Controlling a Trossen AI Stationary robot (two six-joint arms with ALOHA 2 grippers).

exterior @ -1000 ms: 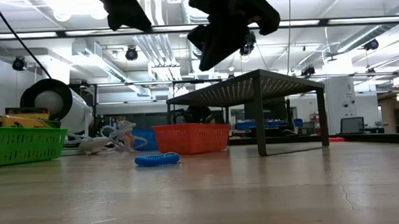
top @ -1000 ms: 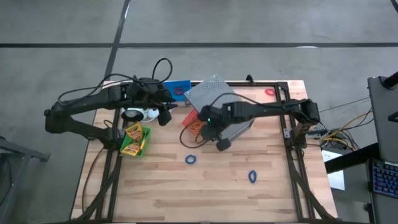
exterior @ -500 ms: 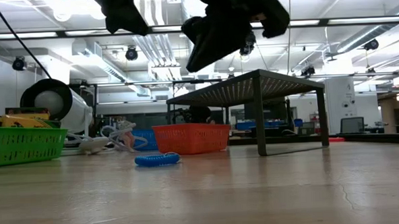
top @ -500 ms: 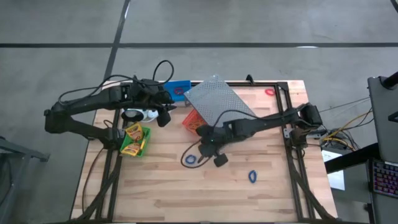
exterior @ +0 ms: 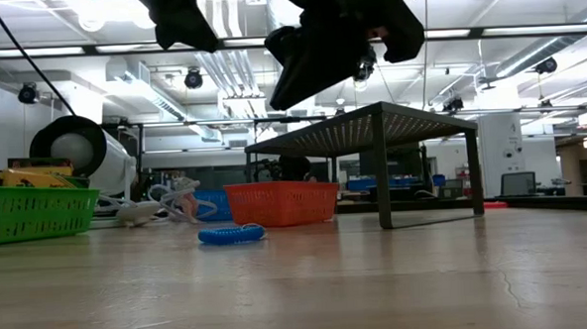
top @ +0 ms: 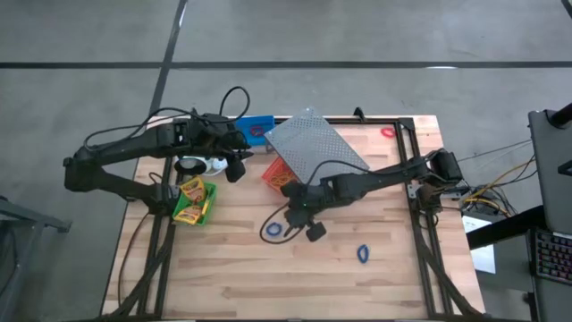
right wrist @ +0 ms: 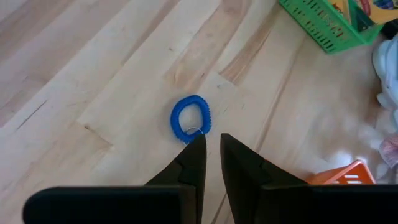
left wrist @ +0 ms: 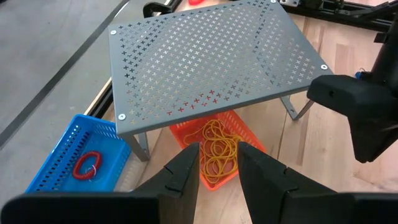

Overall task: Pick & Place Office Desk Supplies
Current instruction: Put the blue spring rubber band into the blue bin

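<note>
Desk supplies are spread over the wooden table [top: 393, 286]. Green bin [top: 204, 211] is seen near the table's left edge, with two yellow-and-green crayon boxes [top: 190, 197] lying in it. Blue bin [left wrist: 78, 160] is placed at the far edge beside the grey perforated rack [left wrist: 208, 59]; one red ring band [left wrist: 86, 165] is held in it. Red-orange bin [left wrist: 214, 152] is tucked partly under the rack's front edge, and a tangle of yellow rubber bands [left wrist: 216, 144] is seen inside it. A white roll with cord [top: 201, 165] is set between the blue and green bins.

Loose on the table: one blue ring band [right wrist: 191, 118] near mid-table, a second blue ring band [top: 362, 254] further right, and a small red band [top: 387, 132] by the far right corner.

Right gripper [right wrist: 209, 146] is positioned above the mid-table blue band, not touching it; fingers are nearly together with a thin gap, nothing held. Left gripper [left wrist: 219, 158] is held above the white roll, aimed toward the rack and red-orange bin; fingers are parted by a moderate gap, nothing between them.

In the low view, only the dark undersides of both arms are shown, above the table.
</note>
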